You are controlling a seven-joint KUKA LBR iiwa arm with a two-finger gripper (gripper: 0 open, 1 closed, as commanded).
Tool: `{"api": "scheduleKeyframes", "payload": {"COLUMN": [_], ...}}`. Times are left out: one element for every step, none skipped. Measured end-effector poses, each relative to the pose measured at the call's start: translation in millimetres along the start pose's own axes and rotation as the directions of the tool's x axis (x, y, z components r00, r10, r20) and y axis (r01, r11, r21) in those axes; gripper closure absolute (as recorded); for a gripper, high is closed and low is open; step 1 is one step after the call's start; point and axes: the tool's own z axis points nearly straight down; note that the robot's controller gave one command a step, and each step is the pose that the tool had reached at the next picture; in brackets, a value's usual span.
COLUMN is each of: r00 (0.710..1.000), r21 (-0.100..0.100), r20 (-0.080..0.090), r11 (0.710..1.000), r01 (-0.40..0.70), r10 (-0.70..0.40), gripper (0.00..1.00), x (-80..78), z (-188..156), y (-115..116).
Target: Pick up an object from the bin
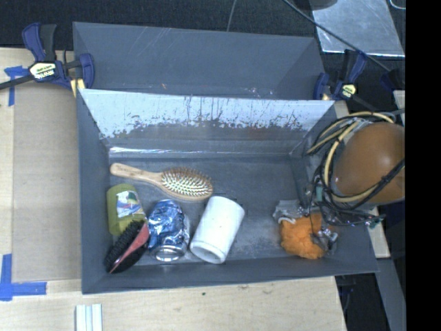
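This looks like a robotics lab or test cell rather than a home, though little shows beyond the rig itself. A grey metal bin (207, 67) with sloped walls, the back one scratched and worn, sits on a pale desk (207, 309). A robot arm (386, 185) reaches in from the right, with an orange cover (368, 161) and loose loops of cable (331, 150) around its wrist. The bin holds an unrelated mix of things: a wooden hairbrush (165, 180), a white cup (218, 228), a crushed can (167, 227), a green tin (124, 207), a black brush (127, 247) and an orange soft lump (302, 238).
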Motion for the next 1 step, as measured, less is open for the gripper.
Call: {"api": "scheduleKeyframes", "payload": {"r00": [0.958], "r21": [0.007], "r20": [0.003], "r11": [0.958], "r01": [0.287], "r10": [-0.287], "gripper": [0.00], "x": [8.1], "z": [-74.5], "y": [-8.3]}}
